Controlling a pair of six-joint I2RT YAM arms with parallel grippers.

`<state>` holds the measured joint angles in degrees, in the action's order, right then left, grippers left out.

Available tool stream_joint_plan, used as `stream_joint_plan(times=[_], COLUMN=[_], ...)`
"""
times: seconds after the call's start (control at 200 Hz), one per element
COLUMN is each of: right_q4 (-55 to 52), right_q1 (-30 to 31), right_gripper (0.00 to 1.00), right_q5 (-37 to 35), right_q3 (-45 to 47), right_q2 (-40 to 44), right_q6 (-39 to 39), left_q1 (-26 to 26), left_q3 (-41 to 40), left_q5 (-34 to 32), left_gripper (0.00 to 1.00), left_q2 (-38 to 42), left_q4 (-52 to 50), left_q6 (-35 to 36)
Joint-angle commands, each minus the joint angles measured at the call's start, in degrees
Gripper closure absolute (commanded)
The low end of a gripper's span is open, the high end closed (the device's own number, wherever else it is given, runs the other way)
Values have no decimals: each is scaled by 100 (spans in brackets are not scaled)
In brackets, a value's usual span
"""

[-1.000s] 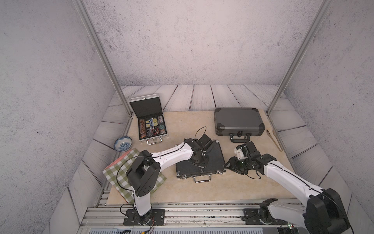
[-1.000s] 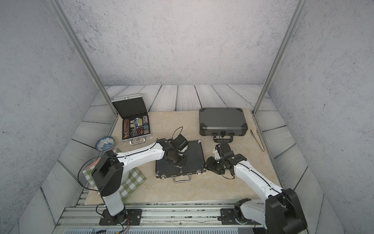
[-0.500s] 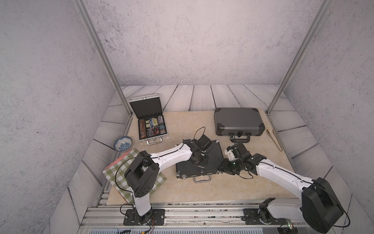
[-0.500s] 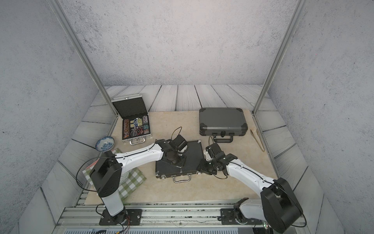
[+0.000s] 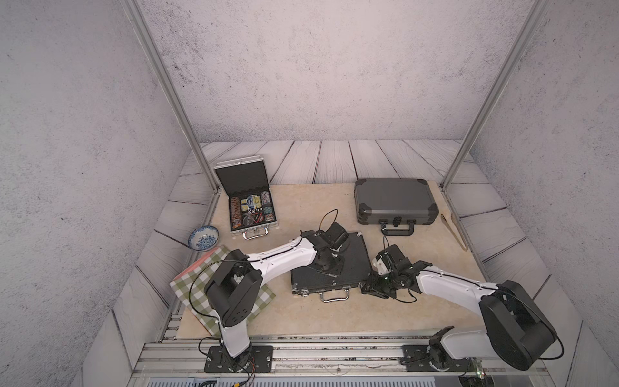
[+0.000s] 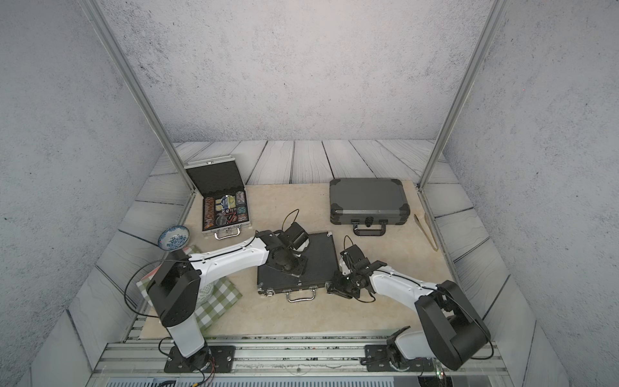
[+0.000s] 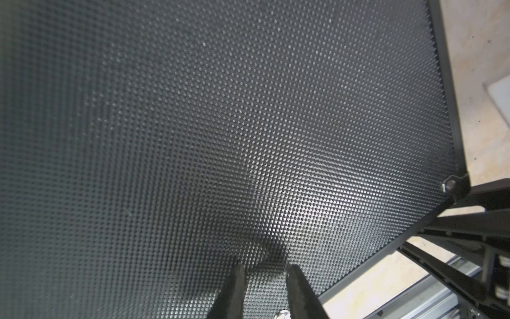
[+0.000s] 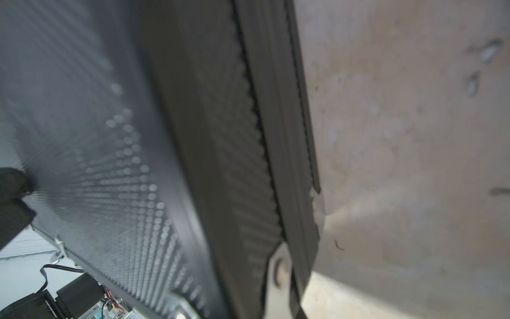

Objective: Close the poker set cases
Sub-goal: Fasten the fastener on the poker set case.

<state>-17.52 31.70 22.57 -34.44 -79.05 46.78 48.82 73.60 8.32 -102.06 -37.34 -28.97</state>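
Both top views show three cases on the beige mat. The small silver case (image 5: pixel 249 204) at the back left stands open, with chips inside. The large grey case (image 5: pixel 395 201) at the back right is closed. The black studded case (image 5: pixel 353 264) (image 6: pixel 318 261) in the middle lies with its lid down. My left gripper (image 5: pixel 330 268) (image 7: pixel 265 266) points down on that lid, its fingers a little apart with nothing between them. My right gripper (image 5: pixel 368 289) (image 8: pixel 278 276) is at the case's front right corner, its jaws part open by the latch.
A blue patterned bowl (image 5: pixel 203 238) and a green checked cloth (image 5: pixel 201 284) lie at the left edge. Wooden tongs (image 5: pixel 455 231) lie by the right edge. Metal frame posts stand at both back corners of the mat.
My right gripper has moved left to the black case's front right corner and its jaws have narrowed. The left arm has stayed on the lid.
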Motion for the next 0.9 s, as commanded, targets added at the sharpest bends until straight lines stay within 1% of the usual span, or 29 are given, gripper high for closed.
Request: stream_joint_plan(times=[0.0, 0.12, 0.195, 0.325, 0.47, 0.616, 0.646, 0.766, 0.891], right_q4=[273, 375, 428, 273, -160, -226, -227, 91, 444], right_q1=[50, 55, 54, 55, 54, 51, 47, 54, 86], right_gripper=[71, 70, 68, 59, 49, 47, 48, 63, 72], right_q5=[-315, -411, -308, -218, -362, -479, -482, -224, 25], right_q3=[117, 240, 303, 325, 16, -37, -28, 108, 247], right_q2=[-460, -576, -523, 73, 750, 1013, 1014, 972, 924], right_q6=[42, 84, 114, 198, 252, 349, 357, 338, 475], left_q1=[-116, -144, -153, -180, -222, -267, -274, -276, -281], left_q3=[-372, -404, -416, -439, -443, -481, -480, -483, -505], left_q5=[-199, -182, -164, -146, -111, -85, -85, -80, -76], left_gripper=[69, 70, 70, 70, 70, 70, 70, 70, 70], left_q2=[-319, -280, -272, -278, -310, -236, -228, -218, -236], left_q4=[-368, -353, -343, -313, -265, -221, -229, -234, -213], left_q6=[-47, -47, -47, -38, -35, -43, -47, -44, -47])
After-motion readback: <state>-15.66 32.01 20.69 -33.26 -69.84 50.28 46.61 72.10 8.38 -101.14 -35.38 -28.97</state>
